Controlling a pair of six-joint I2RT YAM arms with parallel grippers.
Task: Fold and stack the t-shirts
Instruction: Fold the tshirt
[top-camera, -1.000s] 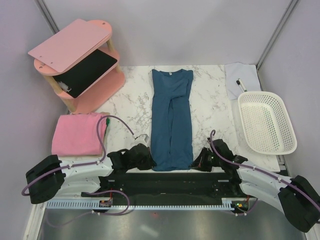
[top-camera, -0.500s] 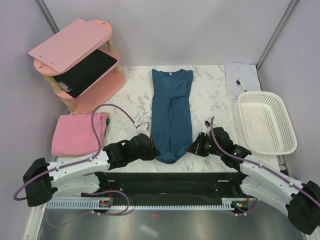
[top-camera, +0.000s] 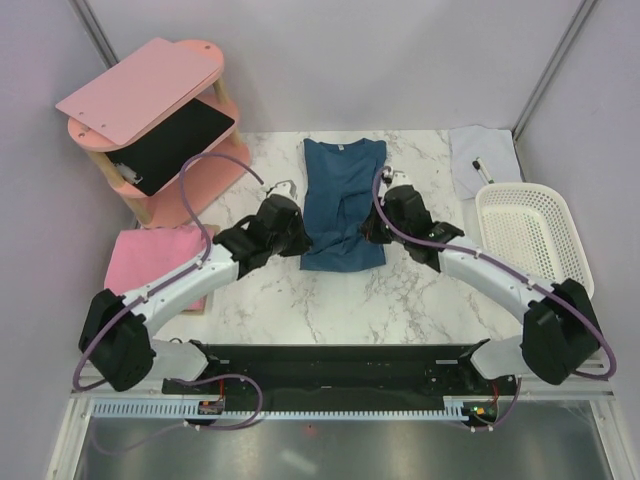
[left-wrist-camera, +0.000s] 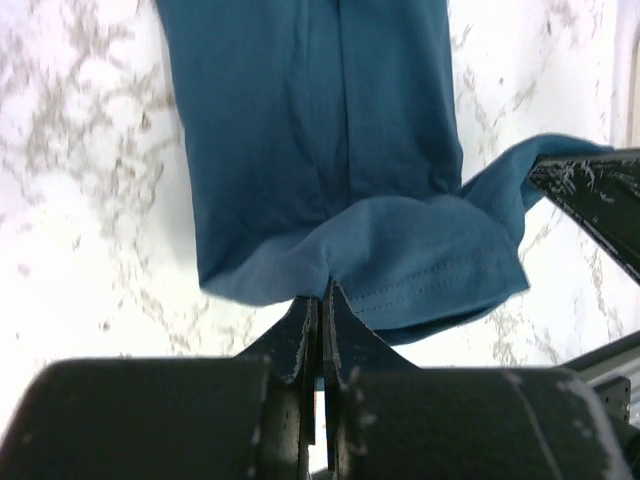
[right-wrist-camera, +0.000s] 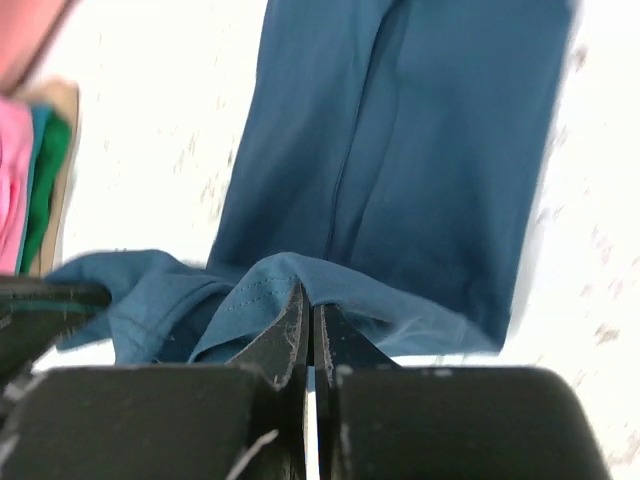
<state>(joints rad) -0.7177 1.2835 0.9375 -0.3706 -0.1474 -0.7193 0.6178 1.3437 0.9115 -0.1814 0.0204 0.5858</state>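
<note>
Clamped tight on the hem of the teal t-shirt (top-camera: 343, 190), the left gripper (left-wrist-camera: 322, 305) and right gripper (right-wrist-camera: 306, 315) should lay it level toward the worktop's (top-camera: 330, 300) far edge.

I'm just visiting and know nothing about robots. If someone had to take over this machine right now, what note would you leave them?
Grippers: left gripper shut on the left corner of the teal t-shirt hem; right gripper shut on the right corner.
Teal t-shirt: mid-table, folded lengthwise into a narrow strip, collar at the far end, near end lifted and doubled over the middle.
Pink t-shirt: lies folded at the table's left edge.
Done: pink folded; teal narrowed, crosswise fold under way.
Left: lay the hem down toward the collar, release, then stack both shirts.
</note>
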